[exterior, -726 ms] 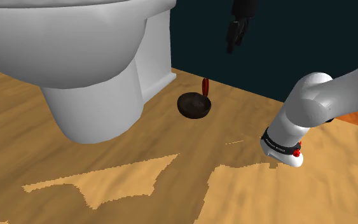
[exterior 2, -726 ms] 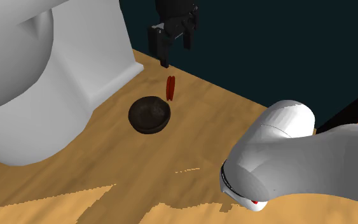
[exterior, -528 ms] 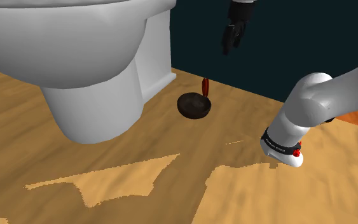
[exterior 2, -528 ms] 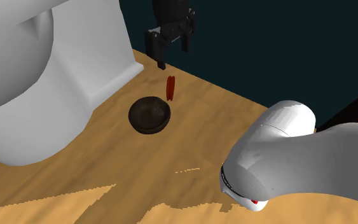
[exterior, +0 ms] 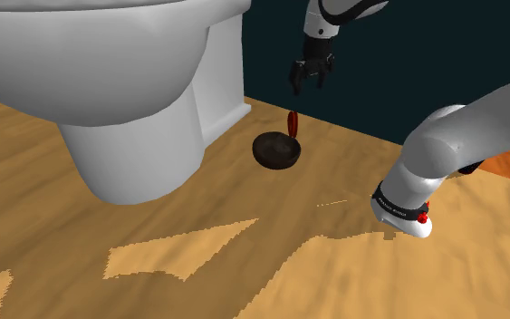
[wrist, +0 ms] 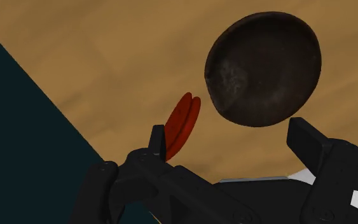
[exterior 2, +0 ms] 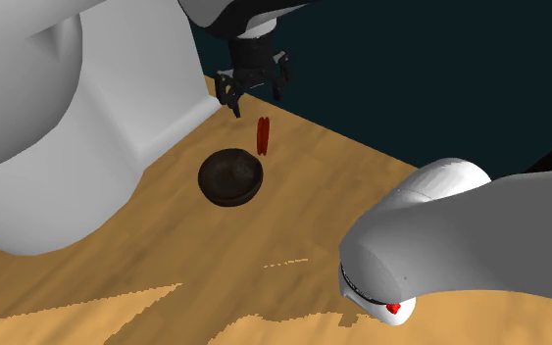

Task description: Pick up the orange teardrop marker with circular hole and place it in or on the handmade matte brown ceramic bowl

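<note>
Marker [exterior: 292,122] stands on edge on the floor [exterior: 198,199], just beside the bowl [exterior: 276,150]; our jaws hang open and empty above it. We could topple it if 1 jaw clips it descending.

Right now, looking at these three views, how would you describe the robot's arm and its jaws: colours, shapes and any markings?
The arm has smooth, rounded white links shaded grey. One link ends in a dark ring with small red marks. The jaws are all black: two blocky, angular fingers on a black body.
</note>
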{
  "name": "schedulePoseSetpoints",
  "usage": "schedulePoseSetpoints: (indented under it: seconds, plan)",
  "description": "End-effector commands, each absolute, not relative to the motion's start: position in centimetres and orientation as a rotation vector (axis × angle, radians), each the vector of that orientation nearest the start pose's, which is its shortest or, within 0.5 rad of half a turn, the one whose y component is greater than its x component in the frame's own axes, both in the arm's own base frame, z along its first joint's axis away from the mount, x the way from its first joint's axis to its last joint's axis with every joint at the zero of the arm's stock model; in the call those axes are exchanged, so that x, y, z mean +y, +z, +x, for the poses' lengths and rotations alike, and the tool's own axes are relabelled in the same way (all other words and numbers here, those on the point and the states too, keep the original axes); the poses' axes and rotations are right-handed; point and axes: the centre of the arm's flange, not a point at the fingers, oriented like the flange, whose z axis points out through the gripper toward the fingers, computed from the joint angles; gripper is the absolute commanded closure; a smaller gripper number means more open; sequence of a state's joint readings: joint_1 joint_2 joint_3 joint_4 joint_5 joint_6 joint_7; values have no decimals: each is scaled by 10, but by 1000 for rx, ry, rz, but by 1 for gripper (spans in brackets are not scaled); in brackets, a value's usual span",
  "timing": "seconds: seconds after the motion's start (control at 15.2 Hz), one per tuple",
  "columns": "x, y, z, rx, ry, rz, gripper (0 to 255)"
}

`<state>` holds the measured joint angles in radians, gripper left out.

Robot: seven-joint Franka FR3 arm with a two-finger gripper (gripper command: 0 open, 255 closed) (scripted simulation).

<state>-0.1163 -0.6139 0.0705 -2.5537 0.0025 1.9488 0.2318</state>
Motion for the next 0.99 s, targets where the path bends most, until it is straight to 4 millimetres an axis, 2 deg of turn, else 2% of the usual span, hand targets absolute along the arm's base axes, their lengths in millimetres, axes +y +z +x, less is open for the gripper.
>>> schedulePoseSetpoints:
  seconds: [0.0,0.66,0.92]
  plan:
    - [-24,448,377,620,-30,-3119,0]
    - [-82,346,433,1346,-73,-2890,0]
    - [-84,329,434,1357,-74,-2885,0]
